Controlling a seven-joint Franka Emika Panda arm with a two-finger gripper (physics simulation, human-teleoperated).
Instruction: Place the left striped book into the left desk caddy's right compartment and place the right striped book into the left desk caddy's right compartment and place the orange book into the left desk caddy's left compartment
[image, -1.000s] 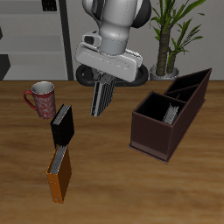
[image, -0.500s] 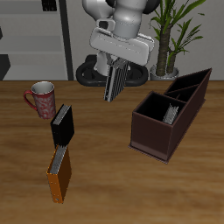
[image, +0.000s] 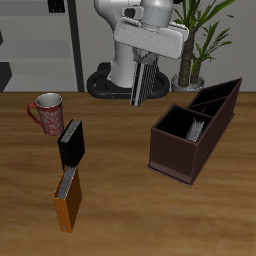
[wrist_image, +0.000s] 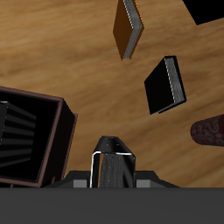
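The wooden desk (image: 120, 190) carries the orange book (image: 67, 202) near its front edge, a black book (image: 71, 143) behind it, a mug (image: 46, 112), and the left desk caddy (image: 182, 140).

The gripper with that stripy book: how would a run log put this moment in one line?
gripper: shut on striped book, raised above table | left desk caddy: one striped book already inside | orange book: on table, untouched
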